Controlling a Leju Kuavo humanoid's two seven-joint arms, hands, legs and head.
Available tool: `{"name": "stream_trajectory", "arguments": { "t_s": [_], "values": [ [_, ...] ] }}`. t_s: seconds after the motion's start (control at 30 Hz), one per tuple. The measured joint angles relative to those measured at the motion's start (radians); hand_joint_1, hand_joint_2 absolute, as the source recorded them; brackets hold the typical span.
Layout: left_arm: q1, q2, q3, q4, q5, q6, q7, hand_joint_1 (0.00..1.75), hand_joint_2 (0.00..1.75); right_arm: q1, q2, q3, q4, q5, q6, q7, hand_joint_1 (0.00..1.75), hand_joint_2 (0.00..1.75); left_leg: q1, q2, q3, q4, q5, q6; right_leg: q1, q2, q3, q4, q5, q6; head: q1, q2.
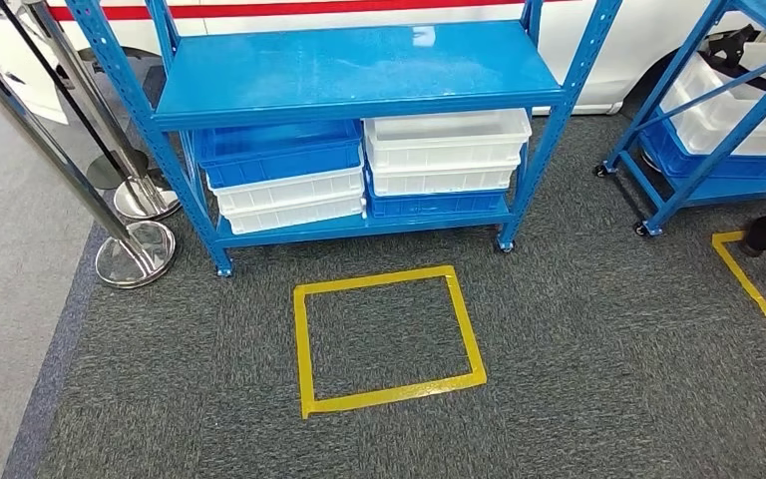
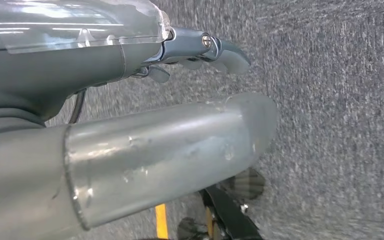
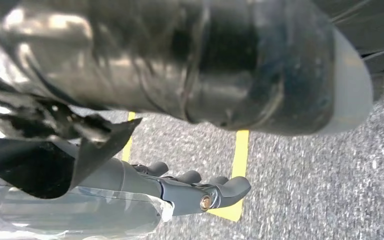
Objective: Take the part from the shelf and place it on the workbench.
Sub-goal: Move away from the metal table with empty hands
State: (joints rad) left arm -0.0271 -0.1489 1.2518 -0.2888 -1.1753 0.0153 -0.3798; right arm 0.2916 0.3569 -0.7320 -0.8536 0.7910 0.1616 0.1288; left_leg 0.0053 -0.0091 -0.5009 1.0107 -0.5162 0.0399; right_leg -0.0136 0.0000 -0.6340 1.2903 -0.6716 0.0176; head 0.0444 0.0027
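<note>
Light is bright and even; glare shows on the shelf (image 1: 359, 62). Both wrist views are blurred, the carpet (image 2: 340, 125) smeared.

**Both hands hanging, nothing held**

In the left wrist view the left hand (image 2: 200, 55) hangs over the carpet, its thick grey thumb stretched straight out and its darker fingers (image 2: 230, 59) loosely extended beside it, apart from the thumb. In the right wrist view the right hand (image 3: 205, 192) hangs likewise, its dark fingers (image 3: 232, 187) lightly curved and spread, gripping nothing.
</note>
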Motion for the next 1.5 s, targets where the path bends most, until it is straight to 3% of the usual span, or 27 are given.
{"name": "stream_trajectory", "arguments": {
  "t_s": [0.03, 0.07, 0.13, 0.2, 0.27, 0.33, 0.37, 0.47, 0.5, 0.53, 0.57, 0.63, 0.67, 0.7, 0.77, 0.8, 0.87, 0.93, 1.0, 1.03, 1.07, 1.13, 1.2, 1.27, 1.33, 1.4, 1.5],
  "values": [
    [0.001, 0.000, 0.000, 0.000, 0.000, 0.000, 0.000, 0.00, 0.00, 0.001, 0.000, -0.002, 0.001, 0.001, 0.000, 0.000, 0.00, 0.00, 0.000, -0.002, 0.015, 0.000, -0.012, -0.002, 0.000, 0.000, -0.006, -0.033, 0.024, -0.003, 0.000, 0.000],
    [0.002, 0.000, 0.000, 0.000, 0.000, 0.000, 0.000, 0.00, 0.00, 0.003, 0.000, -0.005, 0.002, 0.001, 0.000, 0.000, 0.00, 0.00, 0.000, -0.003, 0.030, 0.000, -0.024, -0.005, 0.001, 0.000, -0.003, -0.086, 0.071, -0.006, 0.000, 0.000],
    [0.002, -0.001, 0.001, 0.000, 0.000, -0.001, 0.001, 0.00, 0.00, 0.006, 0.000, -0.010, 0.005, 0.004, 0.000, -0.002, 0.00, 0.87, -0.002, -0.004, 0.056, 0.001, -0.048, -0.014, 0.005, 0.001, 0.004, -0.176, 0.162, -0.015, 0.000, 0.000],
    [-0.001, -0.001, 0.001, 0.000, -0.001, -0.001, 0.002, 0.00, 0.00, 0.006, 0.000, -0.012, 0.007, 0.007, 0.000, -0.005, 0.00, 1.75, -0.003, -0.005, 0.071, -0.002, -0.064, -0.027, 0.010, 0.001, 0.008, -0.206, 0.194, -0.029, -0.001, 0.000],
    [-0.004, -0.001, 0.002, 0.000, -0.001, -0.001, 0.002, 0.00, 0.00, 0.004, 0.000, -0.013, 0.008, 0.007, -0.001, -0.009, 0.00, 0.87, -0.003, -0.004, 0.081, 0.005, -0.063, -0.039, 0.009, 0.002, 0.027, -0.220, 0.188, -0.043, -0.001, 0.000],
    [-0.007, -0.001, 0.002, 0.000, -0.001, -0.001, 0.002, 0.00, 0.00, 0.003, 0.001, -0.016, 0.009, -0.001, -0.004, -0.012, 0.00, 0.00, -0.002, -0.001, 0.057, 0.070, -0.056, -0.049, 0.004, 0.004, 0.060, -0.241, 0.180, -0.056, -0.001, 0.000],
    [-0.008, -0.001, 0.002, 0.000, -0.001, -0.001, 0.002, 0.00, 0.00, 0.002, 0.001, -0.017, 0.010, -0.005, -0.006, -0.012, 0.00, 0.44, 0.000, 0.000, 0.023, 0.126, -0.065, -0.054, 0.003, 0.004, 0.077, -0.251, 0.174, -0.060, -0.001, 0.000],
    [-0.007, -0.001, 0.002, 0.000, -0.002, -0.001, 0.003, 0.00, 0.00, -0.001, 0.001, -0.019, 0.014, 0.001, -0.008, -0.014, 0.00, 0.44, 0.004, 0.003, -0.100, 0.268, -0.141, -0.065, 0.003, 0.009, 0.115, -0.262, 0.149, -0.065, -0.001, 0.000],
    [-0.006, -0.001, 0.002, 0.000, -0.002, -0.001, 0.003, 0.00, 0.00, -0.001, 0.001, -0.019, 0.015, 0.004, -0.008, -0.014, 0.00, 0.00, 0.004, 0.003, -0.126, 0.272, -0.155, -0.066, 0.003, 0.012, 0.129, -0.262, 0.137, -0.064, -0.001, 0.000],
    [-0.004, -0.001, 0.002, 0.000, -0.002, -0.001, 0.003, 0.00, 0.00, -0.001, 0.001, -0.019, 0.016, 0.007, -0.008, -0.014, 0.00, 0.00, 0.004, 0.003, -0.138, 0.249, -0.147, -0.064, 0.003, 0.014, 0.145, -0.262, 0.125, -0.063, -0.001, 0.000],
    [-0.003, -0.001, 0.002, 0.000, -0.002, -0.001, 0.003, 0.00, 0.00, -0.001, 0.001, -0.019, 0.017, 0.008, -0.008, -0.014, 0.00, 0.00, 0.004, 0.003, -0.141, 0.202, -0.111, -0.060, 0.004, 0.015, 0.162, -0.263, 0.112, -0.062, -0.001, 0.000],
    [0.002, 0.000, 0.004, 0.000, -0.002, -0.001, 0.003, 0.00, 0.00, -0.001, 0.002, -0.020, 0.021, 0.009, -0.008, -0.014, 0.00, 0.00, -0.001, 0.003, -0.137, 0.097, 0.006, -0.045, 0.006, 0.018, 0.191, -0.264, 0.086, -0.056, -0.001, 0.000],
    [0.003, 0.000, 0.005, 0.000, -0.002, -0.001, 0.003, 0.00, 0.00, -0.003, 0.002, -0.020, 0.022, 0.009, -0.008, -0.014, 0.00, 0.00, -0.004, 0.003, -0.133, 0.065, 0.046, -0.037, 0.007, 0.019, 0.202, -0.266, 0.073, -0.050, 0.000, 0.000],
    [0.004, 0.001, 0.006, 0.000, -0.002, -0.001, 0.003, 0.00, 0.00, -0.004, 0.002, -0.021, 0.023, 0.009, -0.008, -0.014, 0.00, 0.00, -0.007, 0.003, -0.129, 0.049, 0.066, -0.030, 0.008, 0.021, 0.214, -0.266, 0.065, -0.043, -0.001, 0.000],
    [0.002, 0.001, 0.007, 0.000, -0.003, 0.000, 0.003, 0.00, 0.00, -0.009, 0.002, -0.021, 0.024, 0.009, -0.007, -0.014, 0.00, 0.00, -0.007, 0.002, -0.106, 0.038, 0.055, -0.018, 0.009, 0.020, 0.228, -0.260, 0.066, -0.029, -0.001, 0.000],
    [0.001, 0.001, 0.007, 0.000, -0.003, 0.000, 0.003, 0.00, 0.00, -0.011, 0.002, -0.021, 0.024, 0.009, -0.007, -0.014, 0.00, 0.00, -0.006, 0.001, -0.092, 0.026, 0.053, -0.012, 0.009, 0.018, 0.226, -0.239, 0.074, -0.023, -0.001, 0.000],
    [-0.002, 0.001, 0.007, 0.000, -0.004, 0.000, 0.003, 0.00, 0.00, -0.016, 0.002, -0.021, 0.025, 0.010, -0.007, -0.015, 0.00, 0.00, -0.002, 0.002, -0.059, 0.006, 0.046, 0.001, 0.007, 0.013, 0.179, -0.153, 0.074, -0.015, -0.001, 0.000],
    [-0.003, 0.001, 0.008, 0.000, -0.005, 0.000, 0.003, 0.00, 0.00, -0.019, 0.002, -0.021, 0.026, 0.010, -0.007, -0.015, 0.00, 0.00, -0.003, 0.003, -0.037, -0.002, 0.030, 0.008, 0.004, 0.011, 0.095, -0.046, 0.030, -0.008, -0.001, 0.000],
    [-0.002, 0.001, 0.008, 0.000, -0.005, 0.000, 0.003, 0.00, 0.00, -0.019, 0.002, -0.023, 0.027, 0.012, -0.007, -0.014, 0.00, 0.00, -0.002, 0.002, -0.011, -0.004, 0.007, 0.006, 0.001, 0.010, 0.027, -0.001, -0.015, -0.003, -0.001, 0.000],
    [0.000, 0.001, 0.008, 0.000, -0.005, 0.000, 0.003, 0.00, 0.00, -0.018, 0.002, -0.025, 0.028, 0.014, -0.007, -0.014, 0.00, 0.00, -0.002, 0.001, 0.006, -0.003, -0.006, 0.004, 0.000, 0.009, 0.010, -0.016, -0.011, 0.000, -0.001, 0.000],
    [0.001, 0.001, 0.008, 0.000, -0.005, 0.000, 0.003, 0.00, 0.00, -0.017, 0.002, -0.027, 0.029, 0.016, -0.007, -0.014, 0.00, 0.00, -0.001, 0.000, 0.024, -0.003, -0.020, 0.001, -0.001, 0.008, 0.004, -0.054, 0.019, 0.000, -0.001, 0.000],
    [0.003, 0.000, 0.009, 0.000, -0.006, -0.001, 0.003, 0.00, 0.00, -0.014, 0.001, -0.033, 0.032, 0.021, -0.007, -0.015, 0.00, 0.00, 0.000, 0.000, 0.056, -0.003, -0.050, -0.007, 0.000, 0.003, 0.002, -0.153, 0.129, -0.003, -0.001, 0.000],
    [-0.001, -0.001, 0.009, 0.000, -0.007, 0.000, 0.004, 0.00, 0.00, -0.016, 0.001, -0.039, 0.035, 0.025, -0.006, -0.016, 0.00, 0.00, -0.002, 0.001, 0.073, -0.004, -0.072, -0.019, 0.006, 0.001, 0.003, -0.202, 0.196, -0.016, 0.000, 0.000],
    [-0.006, 0.000, 0.010, 0.000, -0.008, 0.001, 0.005, 0.00, 0.00, -0.020, 0.001, -0.041, 0.037, 0.027, -0.006, -0.017, 0.00, 0.00, -0.003, 0.001, 0.083, 0.000, -0.071, -0.033, 0.008, 0.003, 0.013, -0.211, 0.193, -0.032, 0.000, 0.000],
    [-0.010, 0.000, 0.010, 0.000, -0.008, 0.002, 0.004, 0.00, 0.00, -0.020, 0.001, -0.043, 0.038, 0.028, -0.006, -0.018, 0.00, 0.00, -0.001, 0.002, 0.065, 0.051, -0.057, -0.043, 0.004, 0.004, 0.039, -0.232, 0.188, -0.045, 0.000, 0.000],
    [-0.011, -0.001, 0.010, 0.000, -0.008, 0.002, 0.004, 0.00, 0.00, -0.021, 0.002, -0.045, 0.039, 0.029, -0.006, -0.019, 0.00, 0.00, 0.002, 0.004, -0.004, 0.159, -0.072, -0.052, 0.001, 0.003, 0.071, -0.254, 0.178, -0.055, 0.000, 0.000],
    [-0.007, -0.001, 0.010, 0.000, -0.008, 0.002, 0.004, 0.00, 0.00, -0.021, 0.002, -0.048, 0.040, 0.029, -0.006, -0.019, 0.00, 0.00, 0.005, 0.004, -0.120, 0.277, -0.148, -0.061, 0.002, 0.005, 0.113, -0.268, 0.153, -0.058, -0.001, 0.000]
  ]
}}
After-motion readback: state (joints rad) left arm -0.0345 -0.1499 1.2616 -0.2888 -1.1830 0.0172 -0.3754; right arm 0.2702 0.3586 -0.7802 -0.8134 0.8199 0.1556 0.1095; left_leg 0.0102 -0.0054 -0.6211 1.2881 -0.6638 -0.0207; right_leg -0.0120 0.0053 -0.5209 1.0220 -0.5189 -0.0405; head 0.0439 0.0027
